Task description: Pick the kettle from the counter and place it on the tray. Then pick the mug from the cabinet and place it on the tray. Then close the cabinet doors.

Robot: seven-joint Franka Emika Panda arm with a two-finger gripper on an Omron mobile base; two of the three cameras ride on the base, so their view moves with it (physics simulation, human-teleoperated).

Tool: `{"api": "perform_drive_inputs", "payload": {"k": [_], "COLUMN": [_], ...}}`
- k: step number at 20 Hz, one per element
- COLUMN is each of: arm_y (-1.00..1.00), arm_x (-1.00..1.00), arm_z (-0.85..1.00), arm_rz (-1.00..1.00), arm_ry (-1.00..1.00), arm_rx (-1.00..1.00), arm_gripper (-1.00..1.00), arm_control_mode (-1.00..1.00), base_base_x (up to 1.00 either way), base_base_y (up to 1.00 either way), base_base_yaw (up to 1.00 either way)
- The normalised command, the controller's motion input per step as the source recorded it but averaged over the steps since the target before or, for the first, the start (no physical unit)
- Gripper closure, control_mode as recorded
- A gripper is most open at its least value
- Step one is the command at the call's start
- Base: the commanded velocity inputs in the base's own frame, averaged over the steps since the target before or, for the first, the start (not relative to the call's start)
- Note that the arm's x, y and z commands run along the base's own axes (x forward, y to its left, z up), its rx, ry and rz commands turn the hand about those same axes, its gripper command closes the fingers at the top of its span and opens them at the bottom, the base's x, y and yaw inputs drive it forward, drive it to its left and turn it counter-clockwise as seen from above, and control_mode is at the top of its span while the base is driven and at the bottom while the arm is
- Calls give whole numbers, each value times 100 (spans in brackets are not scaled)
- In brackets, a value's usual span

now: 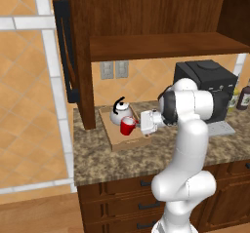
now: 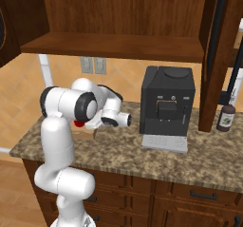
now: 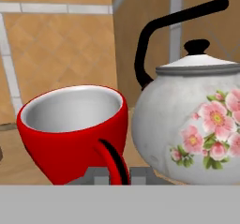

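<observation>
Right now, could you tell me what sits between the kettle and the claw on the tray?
The red mug sits between them: in the left base view it hangs just over the tray, with the kettle behind it and the claw shut on its handle side.

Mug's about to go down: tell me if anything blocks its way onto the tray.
Nothing visible blocks it. The mug hangs in the shut jaws over the tray, with bare tray beneath. The kettle already stands on the tray close beside the mug, so little room is left on that side.
</observation>
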Motion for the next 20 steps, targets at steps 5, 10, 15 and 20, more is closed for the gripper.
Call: {"api": "perform_drive_inputs", "payload": {"k": [5,10,15,20], "arm_y": [3,0,-6,-7], "arm_x": [-2,-12,-32,-36], "arm_z": [0,12,40,69], "arm_rz": [-6,-5,-4,-6], "arm_ry": [3,0,1,0], "arm_rx": [-6,0,0,0], "arm_gripper": [-100,-100,-100,-100], "arm_control_mode": [-100,-100,-100,-100], "base_base_x": [0,0,0,0], "base_base_y": [0,0,0,0], "base_base_yaw": [0,0,0,0]}}
